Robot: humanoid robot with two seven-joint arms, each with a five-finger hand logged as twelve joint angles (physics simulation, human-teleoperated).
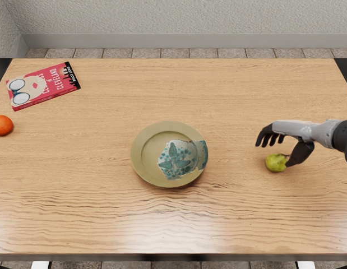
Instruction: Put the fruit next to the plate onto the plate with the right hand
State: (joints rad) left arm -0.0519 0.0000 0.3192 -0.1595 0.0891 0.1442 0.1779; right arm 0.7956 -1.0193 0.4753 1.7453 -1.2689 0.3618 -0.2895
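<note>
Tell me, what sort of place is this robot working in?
Likely a home dining room or kitchen, rendered in a simulator: a wooden table carries a plate, a pear and an orange, with a red book at one corner. Beyond it lie a tiled floor and a plain wall.

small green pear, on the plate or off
Off: the small green pear lies on the wooden table, right of the round olive plate.

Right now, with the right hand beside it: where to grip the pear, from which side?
Probably the pear at its round belly, from above on its right. The right hand hangs open there, thumb by its right flank, fingers spread beyond its far side. Small and rounded, so pinch across the middle.
</note>
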